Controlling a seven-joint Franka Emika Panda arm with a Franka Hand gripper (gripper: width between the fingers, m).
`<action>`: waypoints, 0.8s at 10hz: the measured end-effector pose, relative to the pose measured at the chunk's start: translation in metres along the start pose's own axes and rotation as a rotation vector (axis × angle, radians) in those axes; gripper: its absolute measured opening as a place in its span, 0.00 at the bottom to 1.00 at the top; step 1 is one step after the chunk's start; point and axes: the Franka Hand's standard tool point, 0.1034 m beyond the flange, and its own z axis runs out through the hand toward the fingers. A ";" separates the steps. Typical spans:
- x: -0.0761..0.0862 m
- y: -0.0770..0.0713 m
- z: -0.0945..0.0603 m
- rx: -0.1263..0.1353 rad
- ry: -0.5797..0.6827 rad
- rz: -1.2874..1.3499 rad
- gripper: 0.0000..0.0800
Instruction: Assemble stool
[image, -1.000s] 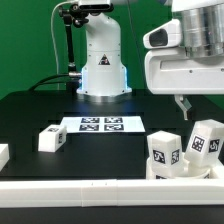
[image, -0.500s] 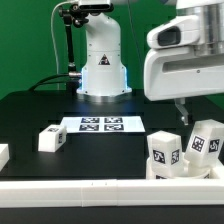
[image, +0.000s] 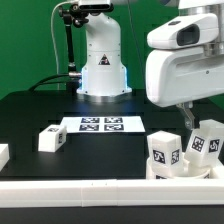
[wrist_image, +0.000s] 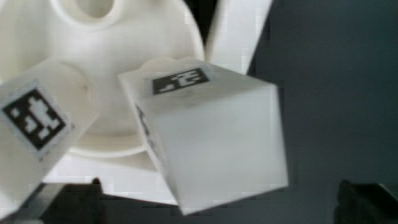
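Note:
The stool's round white seat (image: 181, 169) lies at the exterior view's right, with two tagged white legs (image: 165, 150) (image: 207, 139) standing on or against it. A third leg (image: 52, 139) lies alone toward the left. My gripper (image: 189, 116) hangs just above the two right-hand legs. In the wrist view one blocky leg (wrist_image: 210, 135) fills the middle, beside another tagged leg (wrist_image: 36, 115) and the ring-shaped seat (wrist_image: 116, 40). The gripper (wrist_image: 217, 206) is open, its dark fingertips (wrist_image: 68, 206) wide on either side of the middle leg's end and apart from it.
The marker board (image: 100, 124) lies flat mid-table in front of the robot base (image: 102, 60). A white rail (image: 90, 191) edges the table's front. Another white piece (image: 3, 154) shows at the far left edge.
The gripper has turned in place above the two legs by the seat. The jaws stay open. No part has moved.

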 end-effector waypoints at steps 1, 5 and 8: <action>0.001 0.002 0.000 -0.009 0.006 -0.118 0.81; 0.000 0.005 0.005 -0.072 0.009 -0.658 0.81; 0.002 0.008 0.004 -0.087 0.013 -0.800 0.81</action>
